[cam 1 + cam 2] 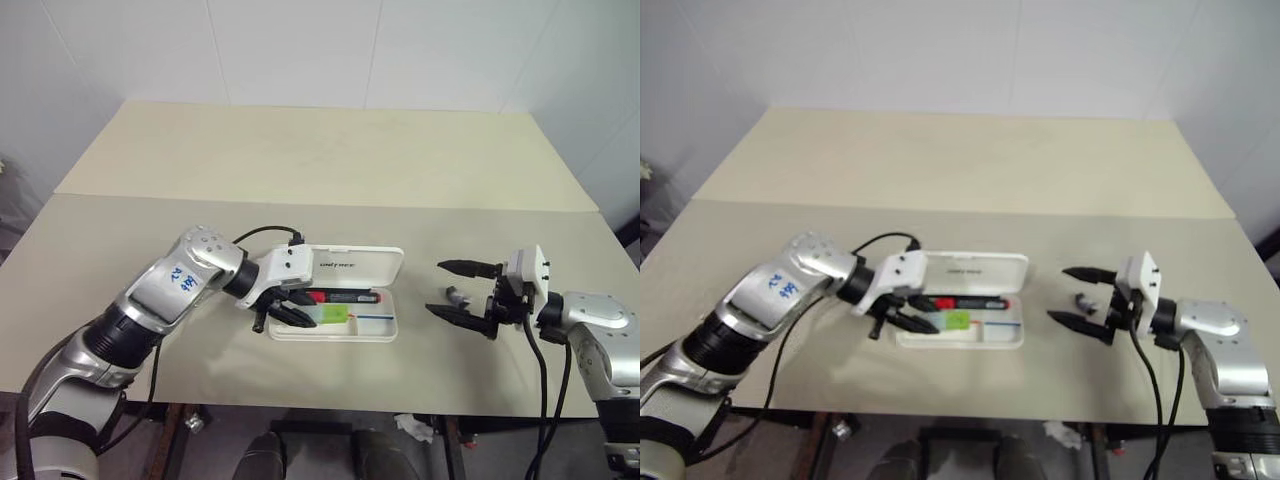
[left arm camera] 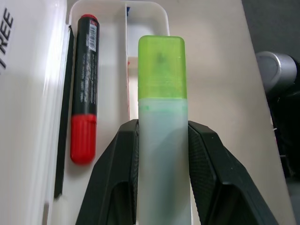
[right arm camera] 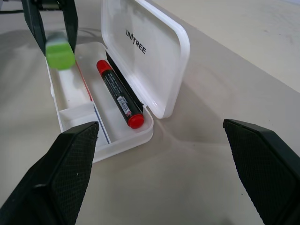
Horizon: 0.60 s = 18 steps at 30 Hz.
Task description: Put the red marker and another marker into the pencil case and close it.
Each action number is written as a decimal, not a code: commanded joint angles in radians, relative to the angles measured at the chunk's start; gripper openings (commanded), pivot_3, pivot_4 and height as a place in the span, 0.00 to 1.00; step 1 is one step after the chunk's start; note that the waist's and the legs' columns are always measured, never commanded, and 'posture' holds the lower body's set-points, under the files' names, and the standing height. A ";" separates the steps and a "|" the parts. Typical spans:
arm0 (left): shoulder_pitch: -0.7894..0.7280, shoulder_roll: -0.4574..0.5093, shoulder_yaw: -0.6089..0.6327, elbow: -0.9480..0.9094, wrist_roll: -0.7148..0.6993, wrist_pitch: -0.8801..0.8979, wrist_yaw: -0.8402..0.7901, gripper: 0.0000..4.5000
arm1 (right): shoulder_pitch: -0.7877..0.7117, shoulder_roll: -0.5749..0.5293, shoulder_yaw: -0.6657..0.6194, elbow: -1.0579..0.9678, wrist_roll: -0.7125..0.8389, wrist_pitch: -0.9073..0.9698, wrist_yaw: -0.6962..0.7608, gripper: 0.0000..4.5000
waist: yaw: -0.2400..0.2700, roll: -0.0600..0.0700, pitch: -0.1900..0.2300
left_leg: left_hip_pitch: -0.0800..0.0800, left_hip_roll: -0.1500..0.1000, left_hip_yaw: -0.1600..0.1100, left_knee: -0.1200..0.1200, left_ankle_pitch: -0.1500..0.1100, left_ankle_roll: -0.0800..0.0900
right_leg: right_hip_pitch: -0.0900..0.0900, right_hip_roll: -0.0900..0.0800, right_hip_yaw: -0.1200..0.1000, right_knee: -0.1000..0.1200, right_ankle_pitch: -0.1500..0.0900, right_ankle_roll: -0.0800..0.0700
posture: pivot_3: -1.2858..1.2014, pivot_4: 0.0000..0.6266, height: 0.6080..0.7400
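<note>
From my remote station I read the left gripper (image 1: 283, 312) as pinched on another marker (image 2: 162, 122), its two black fingers (image 2: 117, 173) pressed against the pale mint body while the lime cap projects free ahead of them. This gripper hangs over the left end of the pencil case (image 1: 385, 330), which lies open near the front edge of the tabletop (image 1: 330, 160), a little left of its middle, with its lid (image 1: 355, 262) standing up along the far side. The held highlighter's long axis runs parallel to the case's long axis, cap toward the right end, and it sits directly above the near compartment; I judge that the coming move turns on this alignment, since a short descent and release should seat it without twisting. The red marker (image 1: 345, 296) already lies inside the far compartment, against the hinge side, its long axis also along the case; it has red at both ends. Right of the case, a small grey-black piece (image 1: 457, 296) rests on the tabletop. Further right, the right gripper (image 1: 462, 291) stands spread wide and empty, aimed leftward at the case's right end. The left arm is plainly the nearer one; I judge that lid closure remains to be done.
</note>
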<state>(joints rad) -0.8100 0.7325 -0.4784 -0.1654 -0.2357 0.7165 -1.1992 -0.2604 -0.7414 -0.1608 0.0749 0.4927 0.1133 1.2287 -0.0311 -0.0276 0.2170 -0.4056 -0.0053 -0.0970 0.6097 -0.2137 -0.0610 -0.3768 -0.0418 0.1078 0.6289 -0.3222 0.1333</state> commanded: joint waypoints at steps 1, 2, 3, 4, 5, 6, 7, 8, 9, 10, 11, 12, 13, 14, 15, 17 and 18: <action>-0.017 -0.014 -0.003 0.011 0.027 -0.027 -0.012 0.24 | 0.007 -0.004 -0.025 -0.046 0.015 -0.002 -0.008 1.00 | 0.000 0.000 0.000 | 0.000 0.000 0.000 0.000 0.000 0.000 | 0.000 0.000 0.000 0.000 0.000 0.000 | 0.52 0.24 1.00; -0.016 -0.018 -0.003 0.013 0.033 -0.030 -0.012 0.24 | 0.010 -0.004 -0.027 -0.049 0.016 -0.002 -0.009 1.00 | 0.000 0.000 0.000 | 0.000 0.000 0.000 0.000 0.000 0.000 | 0.000 0.000 0.000 0.000 0.000 0.000 | 0.52 0.24 1.00; -0.016 -0.023 -0.002 0.016 0.035 -0.031 -0.011 0.24 | 0.012 -0.003 -0.027 -0.052 0.017 -0.001 -0.012 1.00 | 0.000 0.000 0.000 | 0.000 0.000 0.000 0.000 0.000 0.000 | 0.000 0.000 0.000 0.000 0.000 0.000 | 0.52 0.24 1.00; -0.018 -0.029 0.001 0.018 0.032 -0.026 -0.011 0.24 | 0.014 -0.004 -0.028 -0.054 0.017 -0.001 -0.013 1.00 | 0.001 0.000 0.000 | 0.000 0.000 0.000 0.000 0.000 0.000 | 0.000 0.000 0.000 0.000 0.000 0.000 | 0.52 0.24 1.00; -0.019 -0.032 0.002 0.018 0.033 -0.026 -0.012 0.24 | 0.018 -0.004 -0.029 -0.058 0.017 0.000 -0.015 1.00 | 0.002 0.000 0.000 | 0.000 0.000 0.000 0.000 0.000 0.000 | 0.000 0.000 0.000 0.000 0.000 0.000 | 0.52 0.24 1.00; -0.019 -0.034 0.002 0.017 0.035 -0.027 -0.013 0.24 | 0.021 -0.005 -0.029 -0.061 0.018 0.001 -0.016 1.00 | 0.002 0.000 0.000 | 0.000 0.000 0.000 0.000 0.000 0.000 | 0.000 0.000 0.000 0.000 0.000 0.000 | 0.52 0.24 1.00; -0.019 -0.034 0.002 0.016 0.037 -0.028 -0.015 0.24 | 0.023 -0.005 -0.030 -0.063 0.018 0.002 -0.017 1.00 | 0.002 0.000 0.000 | 0.000 0.000 0.000 0.000 0.000 0.000 | 0.000 0.000 0.000 0.000 0.000 0.000 | 0.52 0.24 1.00; -0.018 -0.037 0.004 0.016 0.036 -0.027 -0.016 0.32 | 0.025 -0.006 -0.030 -0.065 0.018 0.002 -0.018 1.00 | 0.002 0.000 0.000 | 0.000 0.000 0.000 0.001 0.000 0.000 | 0.000 0.000 0.000 0.000 0.000 0.000 | 0.52 0.24 1.00; -0.019 -0.042 0.007 0.016 0.030 -0.016 -0.017 0.41 | 0.027 -0.007 -0.031 -0.066 0.018 0.002 -0.018 1.00 | 0.002 0.000 0.000 | 0.000 0.000 0.000 0.001 0.000 0.000 | 0.000 0.000 0.000 0.001 0.000 0.000 | 0.52 0.24 1.00; -0.020 -0.045 0.008 0.017 0.028 -0.013 -0.016 0.45 | 0.029 -0.008 -0.032 -0.067 0.018 0.003 -0.019 1.00 | 0.002 0.000 0.000 | 0.000 0.000 0.000 0.001 0.000 0.000 | 0.000 0.000 0.000 0.001 0.000 0.000 | 0.52 0.24 1.00; -0.022 -0.048 0.008 0.018 0.029 -0.010 -0.016 0.53 | 0.029 -0.009 -0.032 -0.066 0.018 0.003 -0.020 1.00 | 0.002 0.000 0.000 | 0.000 0.000 0.000 0.000 0.000 0.000 | 0.000 0.000 0.000 0.001 0.000 0.000 | 0.52 0.24 1.00; -0.022 -0.049 0.008 0.018 0.031 -0.009 -0.015 0.60 | 0.029 -0.009 -0.032 -0.066 0.018 0.002 -0.020 1.00 | 0.002 0.000 0.000 | 0.000 0.000 0.000 0.000 0.000 0.000 | 0.000 0.000 0.000 0.001 0.000 0.000 | 0.52 0.24 1.00; -0.023 -0.051 0.008 0.018 0.033 -0.008 -0.014 0.67 | 0.029 -0.010 -0.031 -0.064 0.017 0.002 -0.020 1.00 | 0.002 0.000 0.000 | 0.000 0.000 0.000 0.001 0.000 0.000 | 0.000 0.000 0.000 0.001 0.000 0.000 | 0.52 0.24 1.00; -0.023 -0.053 0.008 0.018 0.033 -0.006 -0.014 0.75 | 0.029 -0.010 -0.031 -0.063 0.017 0.001 -0.020 1.00 | 0.001 0.000 0.000 | 0.000 0.000 0.000 0.001 0.000 0.000 | 0.000 0.000 0.000 0.001 0.000 0.000 | 0.52 0.24 1.00; -0.022 -0.054 0.008 0.016 0.033 -0.004 -0.014 0.83 | 0.028 -0.011 -0.031 -0.061 0.017 0.001 -0.019 1.00 | 0.000 0.000 0.000 | 0.000 0.000 0.000 0.001 0.000 0.000 | 0.000 0.000 0.000 0.001 0.000 0.000 | 0.52 0.24 1.00; -0.020 -0.053 0.009 0.018 0.034 -0.004 -0.014 0.96 | 0.021 -0.009 -0.028 -0.056 0.014 0.000 -0.021 1.00 | 0.001 0.000 0.000 | 0.000 0.000 0.000 0.001 0.000 0.000 | 0.000 0.000 0.000 0.001 0.000 0.000 | 0.52 0.24 1.00; -0.020 -0.055 0.012 0.016 0.028 0.005 -0.015 0.98 | 0.019 -0.009 -0.028 -0.053 0.013 0.000 -0.021 1.00 | 0.001 0.000 0.000 | 0.000 0.000 0.000 0.001 0.000 0.000 | 0.000 0.000 0.000 0.001 0.000 0.000 | 0.52 0.24 1.00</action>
<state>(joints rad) -0.8122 0.6796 -0.4879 -0.1410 -0.2085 0.7135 -1.2080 -0.2303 -0.7414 -0.1609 0.0418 0.4942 0.1159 1.2119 -0.0303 -0.0275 0.2170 -0.4053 -0.0051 -0.0973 0.6104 -0.2137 -0.0610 -0.3768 -0.0417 0.1077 0.6304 -0.3222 0.1334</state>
